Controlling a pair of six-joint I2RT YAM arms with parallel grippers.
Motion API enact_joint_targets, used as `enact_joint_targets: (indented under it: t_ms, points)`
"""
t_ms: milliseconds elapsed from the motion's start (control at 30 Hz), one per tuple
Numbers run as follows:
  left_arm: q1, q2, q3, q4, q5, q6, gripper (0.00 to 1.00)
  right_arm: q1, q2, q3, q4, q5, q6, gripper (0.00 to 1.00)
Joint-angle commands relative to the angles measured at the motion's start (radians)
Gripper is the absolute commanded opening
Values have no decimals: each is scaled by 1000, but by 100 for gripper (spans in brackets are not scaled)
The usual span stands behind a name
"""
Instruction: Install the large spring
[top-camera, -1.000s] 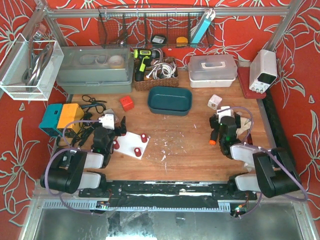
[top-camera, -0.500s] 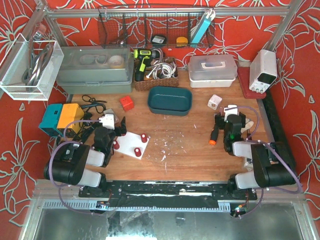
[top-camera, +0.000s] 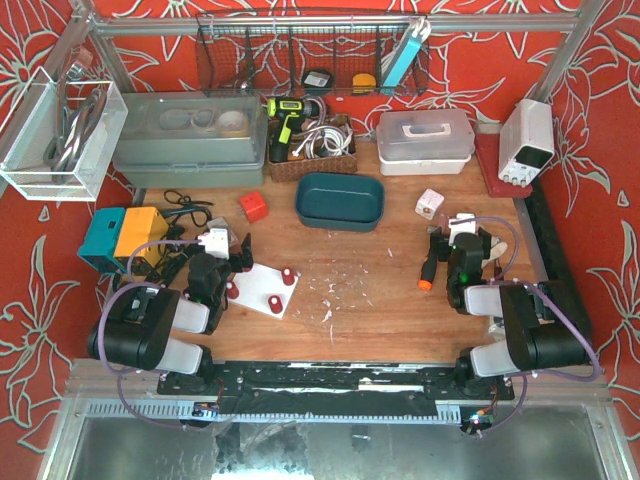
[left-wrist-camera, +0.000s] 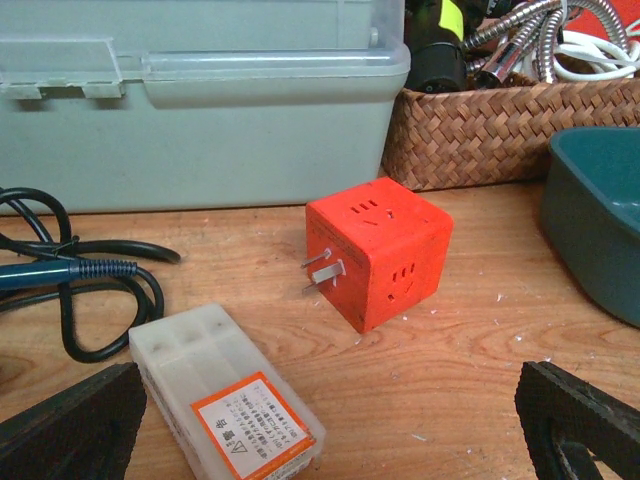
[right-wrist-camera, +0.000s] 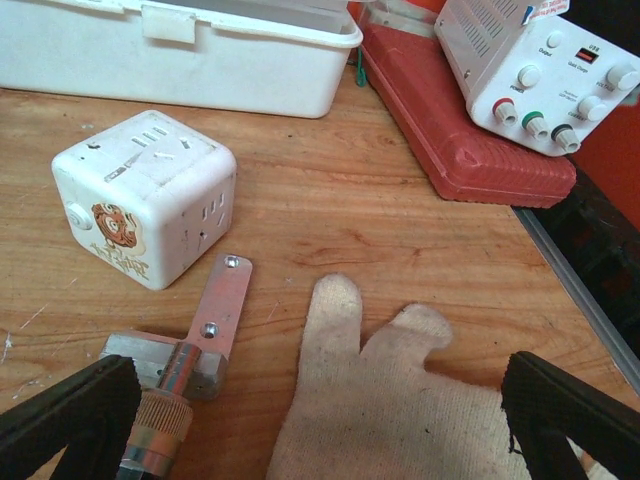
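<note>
No large spring shows in any view. A white base plate (top-camera: 262, 290) with three red pegs lies on the table just right of my left gripper (top-camera: 232, 262). In the left wrist view that gripper (left-wrist-camera: 330, 440) is open wide and empty, its fingers (left-wrist-camera: 70, 425) at the bottom corners. My right gripper (top-camera: 458, 238) is also open and empty (right-wrist-camera: 320, 440), over a white glove (right-wrist-camera: 400, 400). A metal tool (right-wrist-camera: 185, 345) with a knurled brass part and a pink plate lies to its left; its orange tip shows in the top view (top-camera: 428, 268).
Orange cube socket (left-wrist-camera: 378, 250), translucent box with orange label (left-wrist-camera: 225, 400), black cable (left-wrist-camera: 70, 290), grey bin (left-wrist-camera: 200, 100), wicker basket (left-wrist-camera: 500, 130) and teal tray (top-camera: 340, 200) lie ahead of the left gripper. White cube socket (right-wrist-camera: 145, 195), white box (right-wrist-camera: 180, 40), red case (right-wrist-camera: 460, 130) and power supply (right-wrist-camera: 540, 70) lie by the right.
My right gripper has shifted slightly right; the orange-tipped tool still lies to its left. The left arm's elbow has settled a little; its gripper stays put.
</note>
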Motion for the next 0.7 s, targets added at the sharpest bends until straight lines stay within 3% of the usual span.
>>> enact_joint_targets:
  t_ms: [0, 667]
  points:
    - [7, 4, 12, 41, -4, -5, 100, -2, -4, -5, 21, -7, 13, 99]
    - [7, 5, 14, 40, -4, -5, 100, -3, -8, -2, 8, -8, 16, 99]
